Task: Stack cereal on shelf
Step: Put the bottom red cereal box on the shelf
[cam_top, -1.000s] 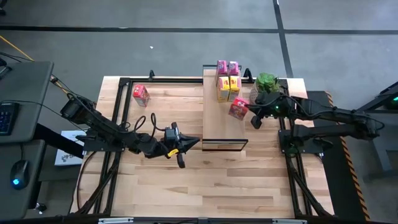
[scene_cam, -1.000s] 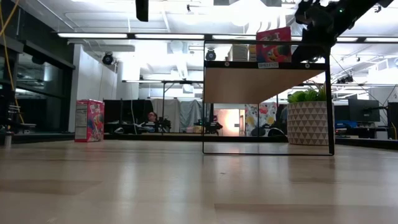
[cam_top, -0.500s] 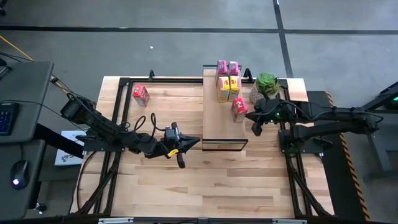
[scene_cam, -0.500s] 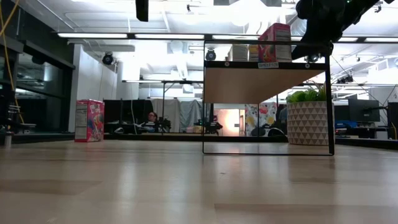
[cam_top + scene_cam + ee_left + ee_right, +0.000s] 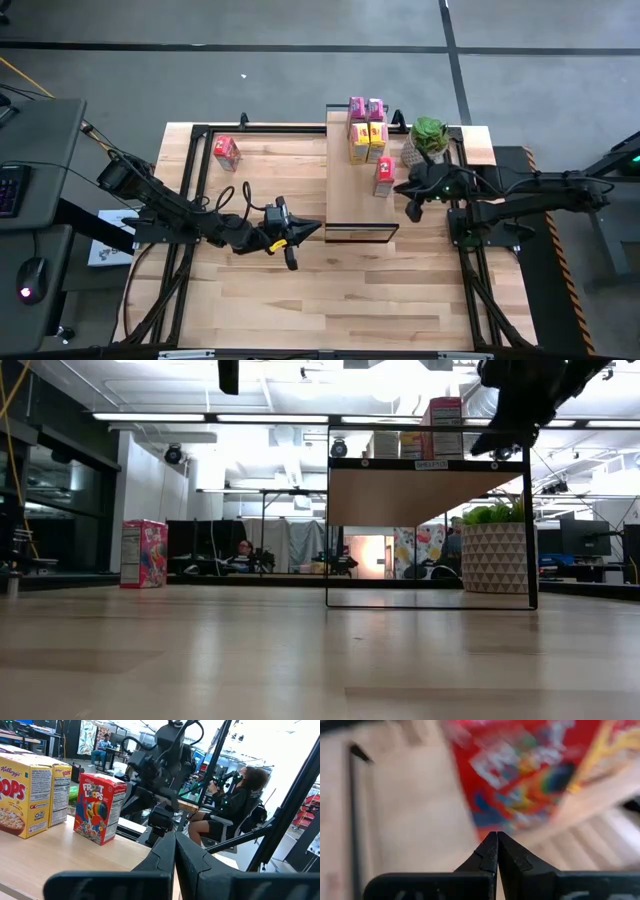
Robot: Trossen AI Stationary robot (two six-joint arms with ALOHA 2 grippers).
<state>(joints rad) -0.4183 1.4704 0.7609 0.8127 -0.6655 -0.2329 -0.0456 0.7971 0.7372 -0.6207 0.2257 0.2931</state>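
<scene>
High view, left to right: 1 red box stands alone on the table near the far left corner. Left gripper waits at the shelf's near end, fingers pinched together on nothing. On the shelf, 2 pink boxes and 2 yellow boxes cluster at the far end, and 1 red box stands upright by the right edge. Right gripper sits just beside it, fingers closed and empty, with the plant beyond.

Red cereal box atop shelf — upright
</scene>
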